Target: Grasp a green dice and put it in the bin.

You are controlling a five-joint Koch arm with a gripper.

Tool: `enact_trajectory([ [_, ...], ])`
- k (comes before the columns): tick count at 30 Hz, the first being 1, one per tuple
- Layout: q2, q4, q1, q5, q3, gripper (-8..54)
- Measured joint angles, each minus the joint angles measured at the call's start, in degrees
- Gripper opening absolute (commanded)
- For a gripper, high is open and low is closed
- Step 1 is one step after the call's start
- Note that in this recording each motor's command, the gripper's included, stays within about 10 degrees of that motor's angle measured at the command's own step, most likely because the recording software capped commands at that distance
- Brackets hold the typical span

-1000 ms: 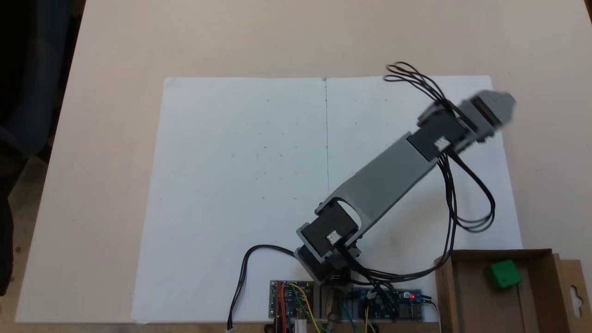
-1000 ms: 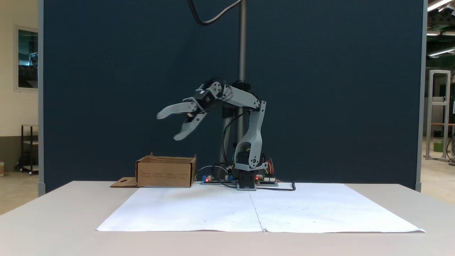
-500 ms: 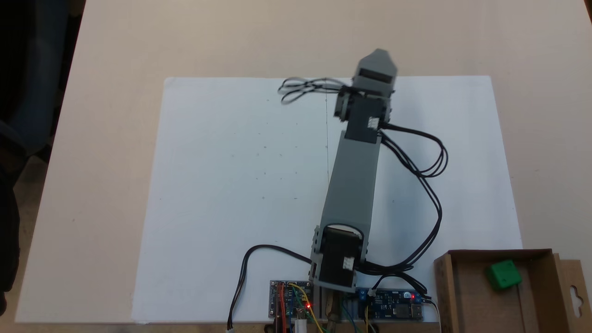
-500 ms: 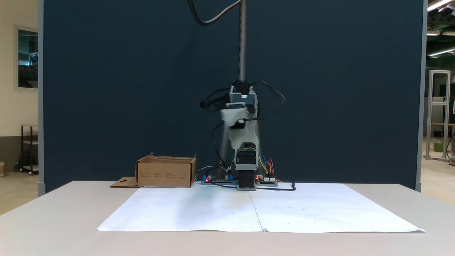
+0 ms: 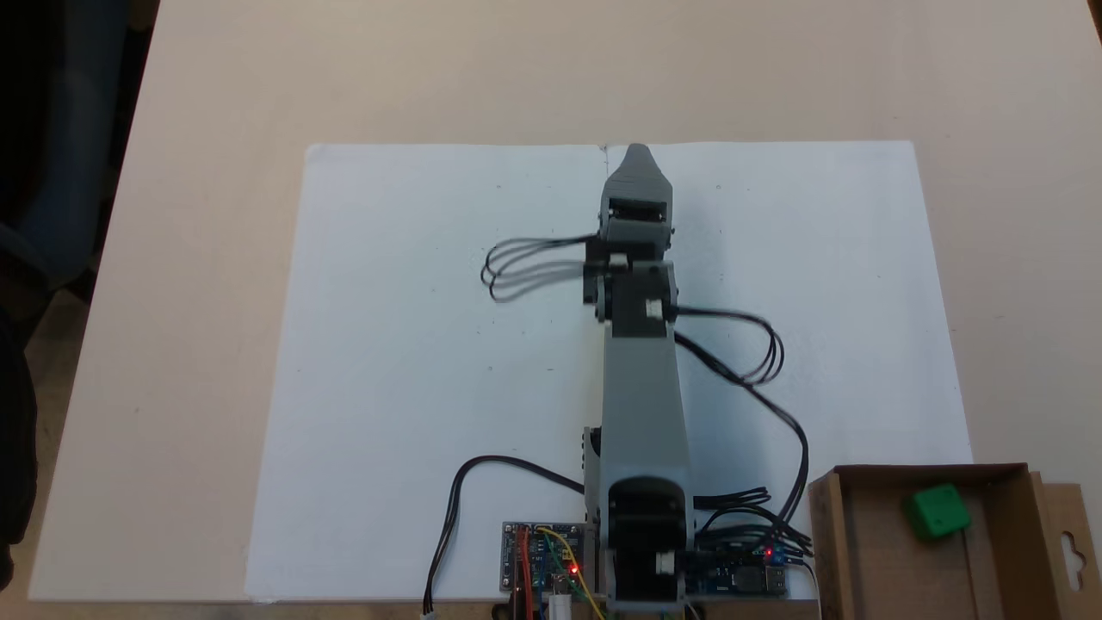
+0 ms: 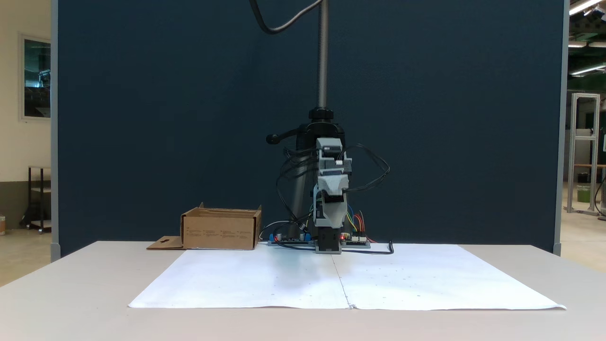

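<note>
The green dice (image 5: 937, 511) lies inside the bin (image 5: 828, 534), a shallow brown cardboard box at the lower right corner of a fixed view from above. From the front, the bin (image 6: 220, 232) stands left of the arm's base and its wall hides the dice. My gripper (image 5: 638, 159) points straight out from the base along the paper's centre line, far from the bin. Seen head-on, the gripper (image 6: 331, 210) hangs tilted down above the paper. Its jaws lie one behind the other, so their gap is hidden. Nothing green shows at them.
A white paper sheet (image 5: 430, 344) covers the middle of the beige table. Circuit boards (image 5: 542, 568) with red lights sit at the arm's base, and black cables (image 5: 775, 379) loop out to both sides. A metal pole (image 6: 323, 52) rises behind the arm before a dark blue screen.
The arm has swung from the bin's side back to the centre line and drawn in lower. The jaws stood part open a second ago. The dice has stayed in the bin.
</note>
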Motion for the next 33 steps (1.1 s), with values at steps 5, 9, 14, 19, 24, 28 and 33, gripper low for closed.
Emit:
enact_trajectory([
  [5,3.25,-8.7,0.0,-0.62,10.2,43.2],
  [9,5.54,-15.73,0.0,-2.02,18.72,43.2],
  [14,5.98,-25.49,0.0,-4.83,24.7,43.2],
  [19,6.24,-34.54,0.0,-5.63,34.72,43.2],
  [24,6.24,-43.68,0.0,-5.63,39.81,43.2],
  [28,6.33,-49.48,0.0,-5.98,40.43,43.4],
  [33,6.33,-55.2,0.0,-5.98,40.52,43.4],
])
